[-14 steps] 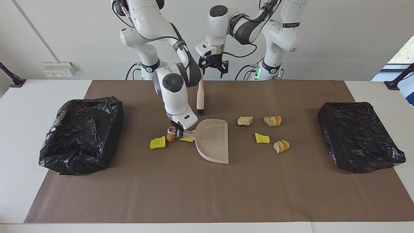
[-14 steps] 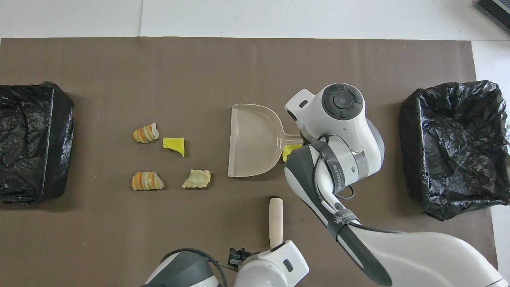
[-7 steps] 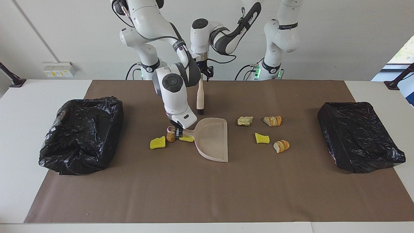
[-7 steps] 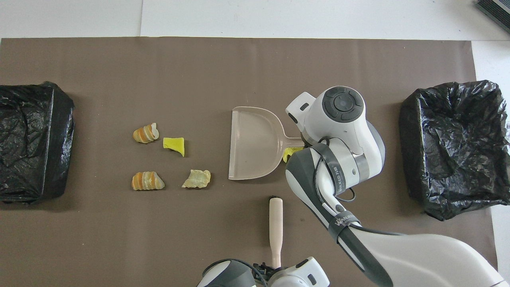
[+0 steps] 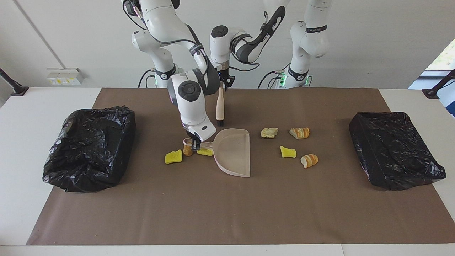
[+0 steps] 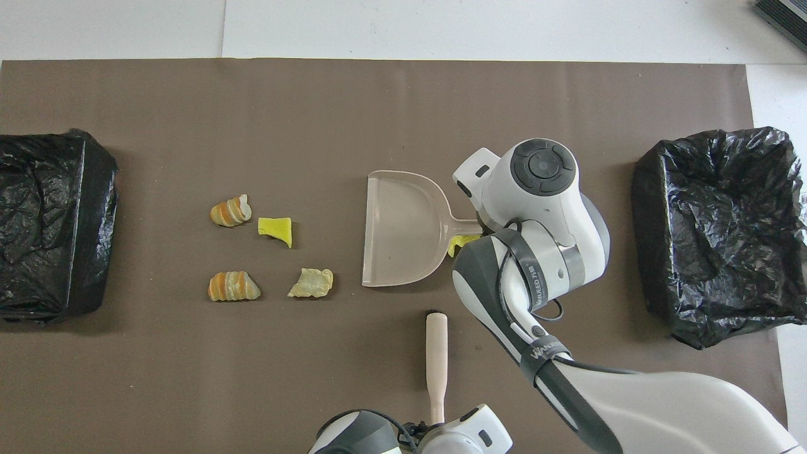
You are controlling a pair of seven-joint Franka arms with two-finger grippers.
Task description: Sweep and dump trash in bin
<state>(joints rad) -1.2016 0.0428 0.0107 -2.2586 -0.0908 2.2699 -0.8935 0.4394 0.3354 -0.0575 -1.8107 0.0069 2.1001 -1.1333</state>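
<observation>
The beige dustpan [image 5: 234, 153] lies mid-table, its mouth toward the left arm's end. My right gripper [image 5: 194, 144] is shut on its handle; the overhead view hides this under the arm. A brown cork [image 5: 187, 150] and two yellow wedges [image 5: 173, 156] [image 5: 205, 152] lie by the handle. Before the pan's mouth lie a pale lump [image 5: 269, 133], two striped bread chunks [image 5: 299, 132] [image 5: 309, 160] and a yellow wedge [image 5: 288, 152]. The brush [image 5: 220, 106] lies nearer the robots than the pan. My left gripper [image 5: 223, 83] is at its handle's end.
Two bins lined with black bags stand on the brown mat, one at the right arm's end [image 5: 89, 147] and one at the left arm's end [image 5: 394, 154]. The mat [image 6: 403, 113] covers most of the white table.
My left gripper has turned and come down from above the brush to the end of its handle. The dustpan has shifted slightly toward the robots with my right gripper. The trash has not moved.
</observation>
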